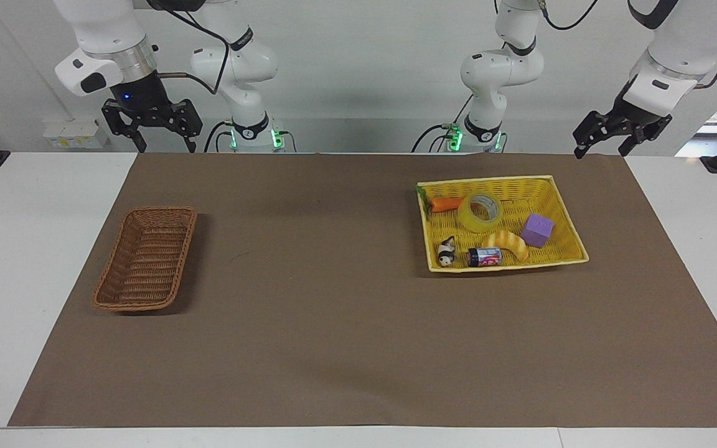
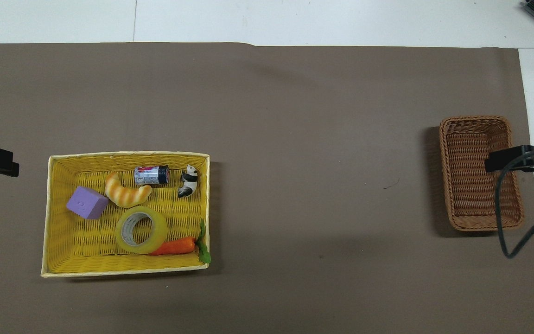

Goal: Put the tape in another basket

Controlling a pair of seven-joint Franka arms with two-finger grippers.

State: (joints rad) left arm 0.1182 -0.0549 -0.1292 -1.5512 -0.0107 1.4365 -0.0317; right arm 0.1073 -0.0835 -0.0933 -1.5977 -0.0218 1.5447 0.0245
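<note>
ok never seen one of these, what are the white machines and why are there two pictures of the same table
The white machines are two robot arms, each ending in a black two-fingered end effector. One picture looks at them from across the table; the other looks down from above their own end, so the two are turned half around.

On the brown mat, toward the left arm's end, a bright yellow woven basket holds a wide roll of translucent yellow packing tape, an orange toy carrot, a purple cube, a striped bread toy, a small battery and a panda figurine. Toward the right arm's end sits a narrow brown wicker basket with nothing in it.

Nothing is held: the left end effector and right end effector both hang open high over the left and right ends of the table.
</note>
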